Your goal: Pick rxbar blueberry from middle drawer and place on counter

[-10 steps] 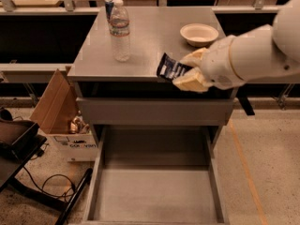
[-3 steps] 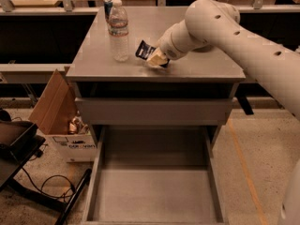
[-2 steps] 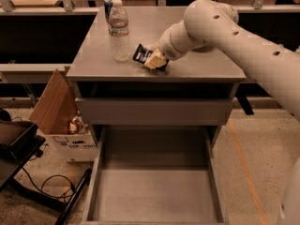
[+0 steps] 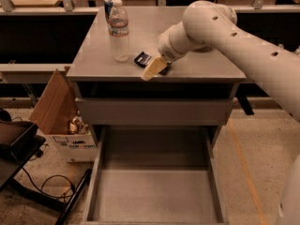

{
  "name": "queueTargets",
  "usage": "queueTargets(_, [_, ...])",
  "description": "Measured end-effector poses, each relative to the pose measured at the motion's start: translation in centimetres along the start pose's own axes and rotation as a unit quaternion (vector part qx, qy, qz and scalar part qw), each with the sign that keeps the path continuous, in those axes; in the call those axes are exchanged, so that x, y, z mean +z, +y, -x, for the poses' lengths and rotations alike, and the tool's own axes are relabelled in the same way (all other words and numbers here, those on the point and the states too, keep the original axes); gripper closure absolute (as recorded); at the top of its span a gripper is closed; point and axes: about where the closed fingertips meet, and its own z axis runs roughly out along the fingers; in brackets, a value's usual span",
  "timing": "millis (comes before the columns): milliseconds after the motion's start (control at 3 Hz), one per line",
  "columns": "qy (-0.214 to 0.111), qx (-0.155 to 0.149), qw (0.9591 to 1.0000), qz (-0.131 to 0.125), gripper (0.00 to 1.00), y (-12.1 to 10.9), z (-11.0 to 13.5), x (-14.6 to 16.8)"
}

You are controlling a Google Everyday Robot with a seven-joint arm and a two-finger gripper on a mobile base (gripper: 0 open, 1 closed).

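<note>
The rxbar blueberry (image 4: 142, 58), a dark flat bar with pale print, lies low on the counter (image 4: 96, 55) near its front edge, just right of a water bottle. My gripper (image 4: 154, 67) is right at the bar, over its middle, and the right end shows past the finger. My white arm reaches in from the right across the counter. The middle drawer (image 4: 154, 191) is pulled out wide below, its flat grey bottom bare.
A clear water bottle (image 4: 119, 29) stands on the counter's left part with a can (image 4: 108, 4) behind it. An open cardboard box (image 4: 61, 114) sits on the floor left of the cabinet, beside a black stand (image 4: 16, 146) and cables.
My gripper carried the bar from the counter's front right edge to its middle, then lowered a little toward the front edge and let go of the bar.
</note>
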Motion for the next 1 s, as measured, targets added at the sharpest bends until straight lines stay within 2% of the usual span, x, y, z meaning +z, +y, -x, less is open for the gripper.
queueTargets(333, [0.0, 0.0, 1.0, 0.0, 0.0, 0.0, 0.0, 0.0])
queueTargets(667, [-0.026, -0.007, 0.9996, 0.003, 0.0, -1.3, 1.6, -4.3])
queueTargets(1000, [-0.073, -0.006, 0.997, -0.026, 0.0, -2.9, 3.8, -13.7])
